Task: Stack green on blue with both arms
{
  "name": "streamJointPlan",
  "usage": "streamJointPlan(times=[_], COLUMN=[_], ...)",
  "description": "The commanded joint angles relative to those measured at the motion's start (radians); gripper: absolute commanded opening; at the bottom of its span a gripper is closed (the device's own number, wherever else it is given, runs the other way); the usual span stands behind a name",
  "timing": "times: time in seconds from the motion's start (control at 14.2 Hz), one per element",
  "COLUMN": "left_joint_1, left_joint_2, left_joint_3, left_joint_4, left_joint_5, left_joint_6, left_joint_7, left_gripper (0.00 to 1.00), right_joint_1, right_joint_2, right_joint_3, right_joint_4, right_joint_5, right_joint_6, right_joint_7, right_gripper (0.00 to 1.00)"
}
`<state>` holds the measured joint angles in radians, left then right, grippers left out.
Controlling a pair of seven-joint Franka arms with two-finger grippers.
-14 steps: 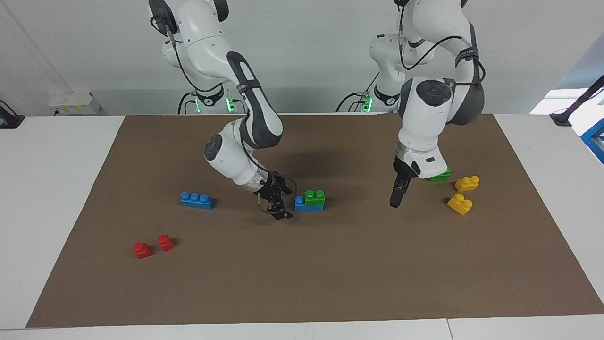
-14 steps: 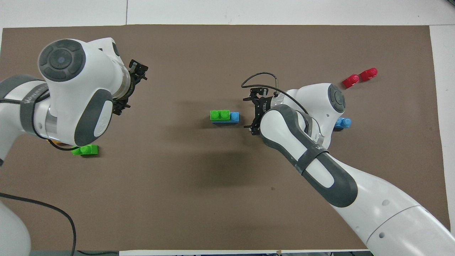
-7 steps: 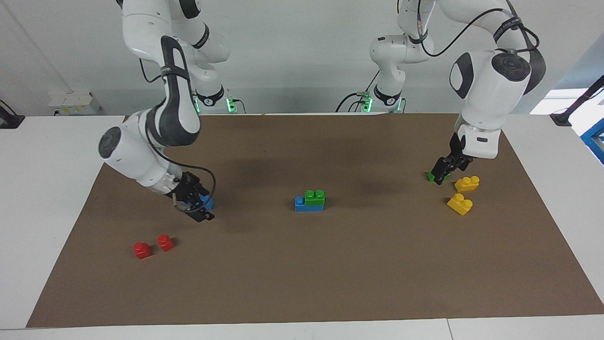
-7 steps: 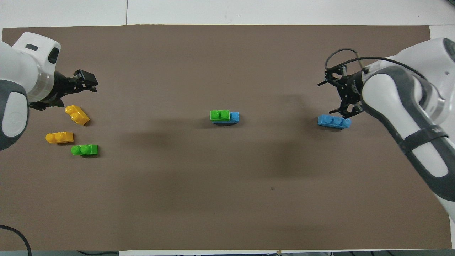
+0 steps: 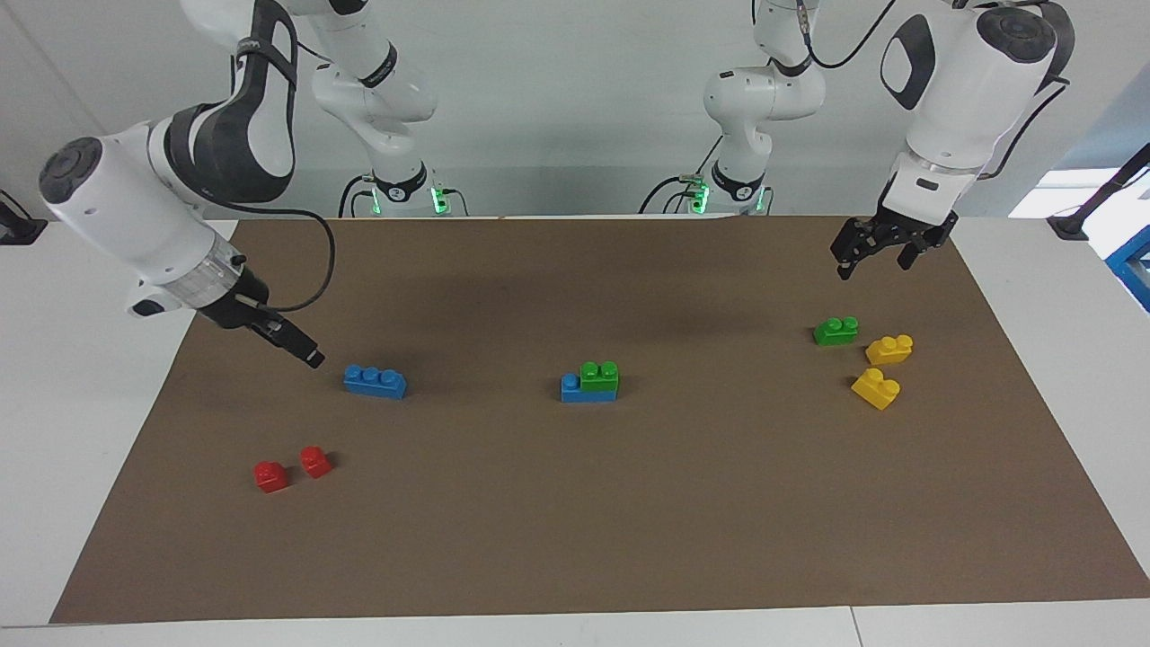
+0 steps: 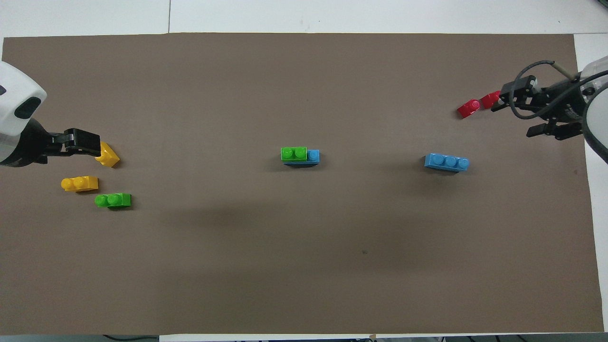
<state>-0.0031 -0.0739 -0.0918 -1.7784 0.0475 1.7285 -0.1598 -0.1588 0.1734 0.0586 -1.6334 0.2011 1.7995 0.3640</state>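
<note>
Stack complete: green brick [image 5: 599, 375] sits on blue brick [image 5: 586, 388] mid-mat. Left pincer [image 5: 876, 244] and right pincer [image 5: 310, 357], jaws apart, hold nothing; retract both without disturbing bricks.

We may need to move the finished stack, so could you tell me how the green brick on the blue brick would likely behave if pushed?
The green brick sits on the blue brick, covering all but one stud, so they would probably slide together. Both look like hard, light plastic, likely stiff. The flat blue base on the mat suggests sliding rather than rolling or tipping.
</note>
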Motion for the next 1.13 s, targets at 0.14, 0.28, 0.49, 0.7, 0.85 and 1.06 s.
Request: streamJointPlan(times=[0.14,0.28,0.49,0.7,0.85,1.06], left_joint_1=[0.006,0.000,-0.005,-0.003,-0.002,0.006], left_joint_2=[-0.072,-0.095,-0.090,-0.069,-0.053,-0.064], left_joint_3=[0.013,0.033,0.029,0.030,0.026,0.021], left_joint_4=[-0.064,-0.064,-0.052,-0.044,-0.033,-0.035], left_joint_5=[-0.070,-0.081,-0.081,-0.081,-0.081,-0.081], left_joint_6=[-0.055,-0.076,-0.067,-0.067,-0.075,-0.084], left_joint_7=[0.049,0.052,0.040,0.036,0.036,0.037], left_gripper=[1.00,1.00,1.00,1.00,1.00,1.00], right_joint_1=[0.021,0.047,0.099,0.096,0.088,0.085], right_joint_2=[-0.175,-0.241,-0.299,-0.304,-0.304,-0.305], right_joint_3=[0.027,0.032,0.035,0.035,0.033,0.033], right_joint_4=[-0.005,-0.003,-0.005,-0.013,-0.011,-0.016], right_joint_5=[-0.092,-0.123,-0.140,-0.152,-0.175,-0.221], right_joint_6=[-0.081,-0.127,-0.221,-0.247,-0.244,-0.246], right_joint_7=[-0.203,-0.255,-0.270,-0.272,-0.270,-0.263], right_gripper=[1.00,1.00,1.00,1.00,1.00,1.00])
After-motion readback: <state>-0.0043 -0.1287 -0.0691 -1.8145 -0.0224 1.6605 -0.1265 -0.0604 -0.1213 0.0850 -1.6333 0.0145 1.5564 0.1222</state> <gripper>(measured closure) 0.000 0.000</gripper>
